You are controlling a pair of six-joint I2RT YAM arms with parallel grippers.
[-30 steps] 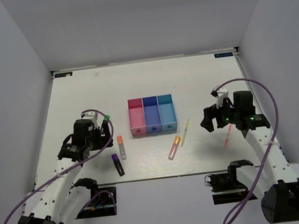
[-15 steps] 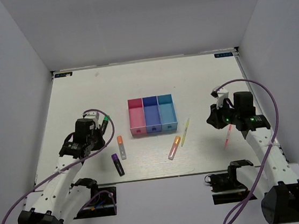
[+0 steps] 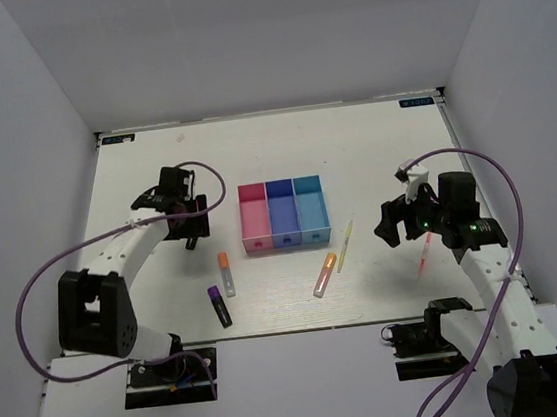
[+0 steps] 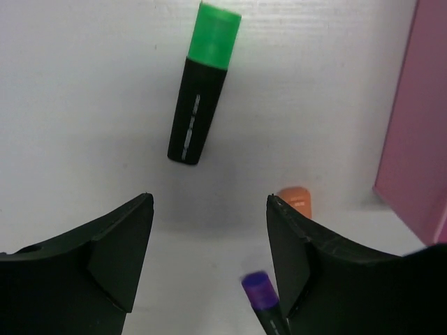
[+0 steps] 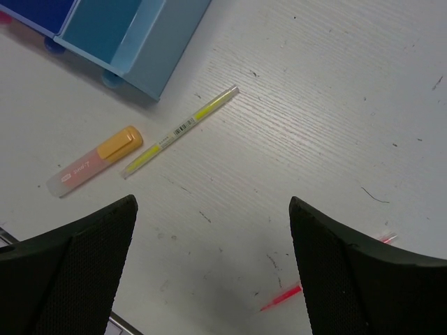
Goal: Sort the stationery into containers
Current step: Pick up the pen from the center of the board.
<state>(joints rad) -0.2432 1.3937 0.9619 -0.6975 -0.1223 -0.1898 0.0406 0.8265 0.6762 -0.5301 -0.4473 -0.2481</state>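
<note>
White scuffed table (image 3: 352, 150); dark label (image 3: 120, 139) at far-left corner, blue label (image 3: 415, 102) at far-right corner.

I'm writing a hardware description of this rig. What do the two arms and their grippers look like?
The left arm and right arm have white links and black joint housings. A purple cable loops along each. The left gripper and right gripper have broad matte-black fingers. Small green lights glow near the right wrist.

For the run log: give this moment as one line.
left gripper: open, empty, by green-capped marker | right gripper: open, empty | bins: empty | pens: on table
</note>
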